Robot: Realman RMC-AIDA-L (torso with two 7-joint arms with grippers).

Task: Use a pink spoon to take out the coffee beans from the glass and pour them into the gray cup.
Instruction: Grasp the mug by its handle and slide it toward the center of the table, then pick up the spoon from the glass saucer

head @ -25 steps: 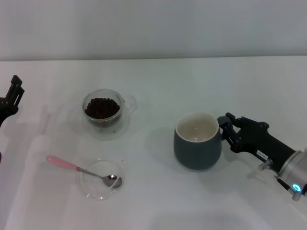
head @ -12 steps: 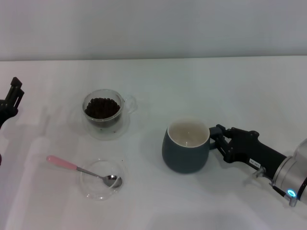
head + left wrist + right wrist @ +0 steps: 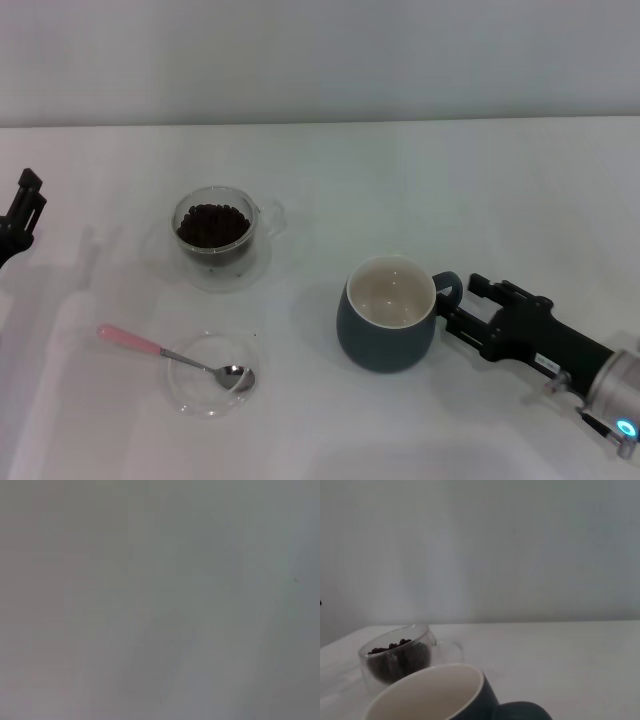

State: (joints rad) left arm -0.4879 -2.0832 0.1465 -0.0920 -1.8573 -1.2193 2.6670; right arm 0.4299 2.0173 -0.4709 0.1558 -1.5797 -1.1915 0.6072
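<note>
Two grippers showed in the head view, and only one was beside a task thing. The right gripper point(image 3: 462, 305) lay low on the table point(image 3: 420, 180), its tips just at the loop handle of the gray cup point(image 3: 387, 326); they were spread, not pinched on that handle. The cup stood upright and empty, cream inside showing. Out to the robot's left, the pink spoon point(image 3: 175, 354) lay with its bowl in a flat clear dish point(image 3: 185, 390) and its handle pointing away toward the left edge. Beyond it stood the glass point(image 3: 214, 235) holding the coffee beans point(image 3: 212, 224). The left gripper point(image 3: 22, 212) hung at the far left edge, its fingers apart and empty, and was clearly the nearer one to the spoon handle
</note>
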